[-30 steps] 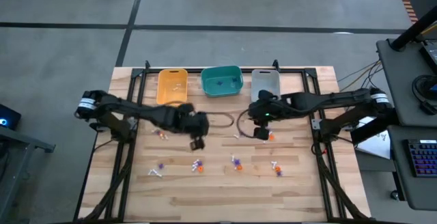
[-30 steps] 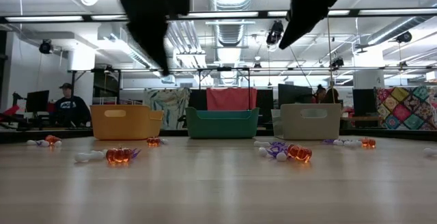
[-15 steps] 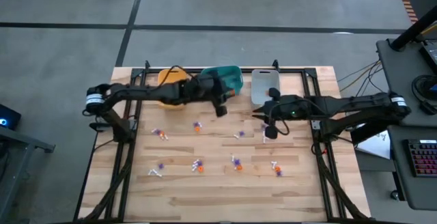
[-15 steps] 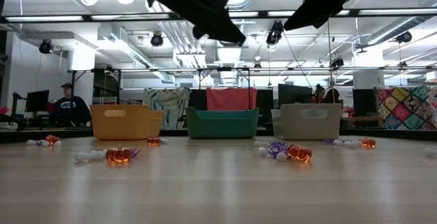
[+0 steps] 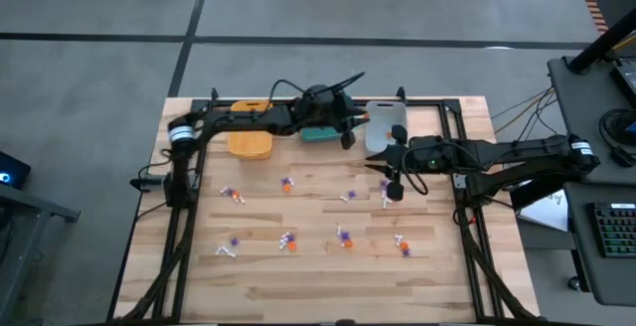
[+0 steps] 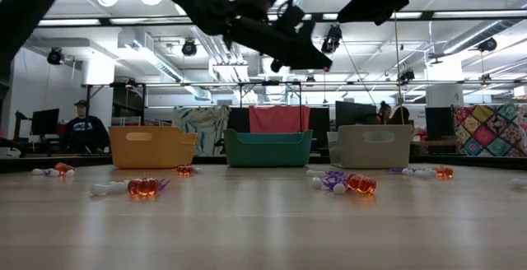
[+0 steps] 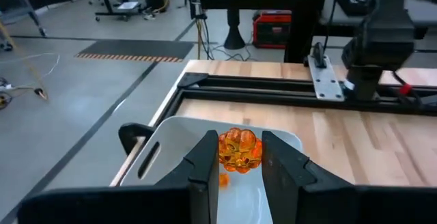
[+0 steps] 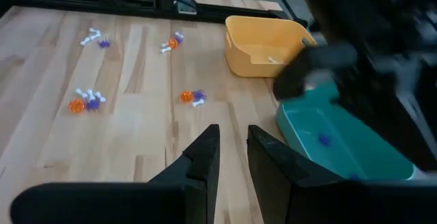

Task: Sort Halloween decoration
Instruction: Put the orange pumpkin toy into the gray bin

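My left gripper (image 5: 348, 133) hangs high at the grey bin's (image 5: 386, 124) left rim, shut on an orange pumpkin trinket (image 7: 239, 149); it also shows in the low view (image 6: 309, 56). My right gripper (image 5: 393, 185) hovers over the table near the grey bin. Its fingers stand a narrow gap apart (image 8: 233, 149) with nothing between them. Several orange, purple and white trinkets (image 5: 288, 240) lie scattered on the wooden table, one white one (image 5: 386, 201) just below my right gripper. The yellow bin (image 5: 250, 130) and teal bin (image 5: 323, 133) stand left of the grey one. My left gripper pinches the orange pumpkin trinket by its two sides (image 7: 222, 150) between its two fingers. The trinket is lifted clear and hangs above the inside of the grey bin (image 7: 273, 190).
The three bins stand in a row along the far edge between black frame rails (image 5: 437, 107). An orange piece (image 7: 222, 179) lies in the grey bin, purple bits (image 8: 323, 139) in the teal one. People sit in the room behind (image 6: 81, 126).
My left gripper has risen from the table's middle left and swung toward the far edge and the right, over the teal bin to the grey bin, carrying the orange trinket. My right gripper has risen a little.
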You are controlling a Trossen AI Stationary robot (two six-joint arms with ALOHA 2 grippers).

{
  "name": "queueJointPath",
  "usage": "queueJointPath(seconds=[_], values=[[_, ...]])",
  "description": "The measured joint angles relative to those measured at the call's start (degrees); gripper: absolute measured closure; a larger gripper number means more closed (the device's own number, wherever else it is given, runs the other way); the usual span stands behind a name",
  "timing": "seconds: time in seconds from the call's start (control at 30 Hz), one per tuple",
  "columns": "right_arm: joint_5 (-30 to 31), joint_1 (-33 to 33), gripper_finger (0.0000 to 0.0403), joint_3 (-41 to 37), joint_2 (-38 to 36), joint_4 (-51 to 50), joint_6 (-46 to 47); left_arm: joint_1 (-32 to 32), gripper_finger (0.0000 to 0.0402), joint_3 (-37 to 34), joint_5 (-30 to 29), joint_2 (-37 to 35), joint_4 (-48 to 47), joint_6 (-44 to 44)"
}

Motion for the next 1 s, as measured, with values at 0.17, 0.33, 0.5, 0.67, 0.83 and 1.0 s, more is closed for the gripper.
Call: queueJointPath(seconds=[0.17,0.33,0.5,0.67,0.83,1.0], values=[[0.0,0.0,0.0335,0.0,-0.02,0.0,0.29,0.49,0.0345,8.31,0.21,7.26,-3.66,-0.72],[0.02,0.0,0.0335,-0.02,0.0,-0.01,0.38,0.49,0.0345,15.45,0.24,12.92,-7.96,-1.05],[0.02,0.0,0.0335,-0.04,0.0,-0.07,0.54,0.58,0.0345,18.18,0.24,15.83,-9.62,-1.51],[0.03,0.0,0.0335,-0.04,0.02,-0.08,0.52,0.41,0.0345,19.67,0.24,17.62,-15.11,-2.1],[0.2,0.0,0.0335,-0.06,0.07,-0.07,0.48,-0.46,0.0345,19.37,0.26,18.0,-15.96,-1.52],[0.22,0.0,0.0335,-0.07,0.07,-0.07,0.55,-1.21,0.0345,19.32,0.26,18.05,-16.54,-1.63]])
